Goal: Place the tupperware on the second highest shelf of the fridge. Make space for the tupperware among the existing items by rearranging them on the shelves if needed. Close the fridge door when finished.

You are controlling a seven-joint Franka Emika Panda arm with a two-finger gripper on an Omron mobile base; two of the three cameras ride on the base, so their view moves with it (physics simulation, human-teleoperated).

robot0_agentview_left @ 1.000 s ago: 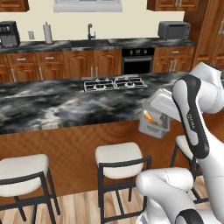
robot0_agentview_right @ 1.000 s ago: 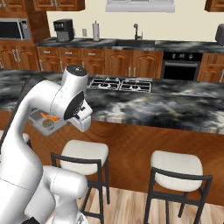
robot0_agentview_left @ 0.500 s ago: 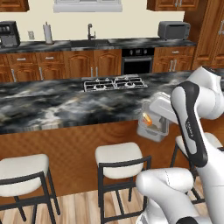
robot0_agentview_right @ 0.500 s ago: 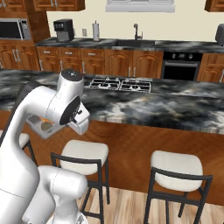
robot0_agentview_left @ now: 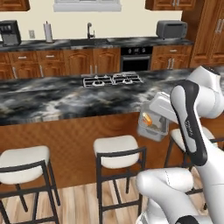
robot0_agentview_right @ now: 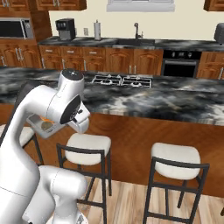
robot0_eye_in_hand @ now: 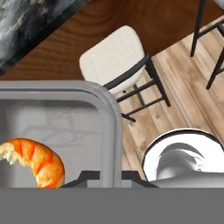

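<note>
Tupperware carried in mid-air beside the kitchen island

The gripper (robot0_agentview_left: 156, 113) is clamped on the rim of the tupperware (robot0_agentview_left: 152, 121), orange food inside, held clear of the floor in front of the island's (robot0_agentview_left: 65, 94) wooden face, below its dark marble top. A white-cushioned stool (robot0_agentview_left: 116, 150) stands just beneath, another stool (robot0_agentview_left: 24, 158) further left; a cooktop (robot0_agentview_left: 113, 80) lies on the island.
</note>
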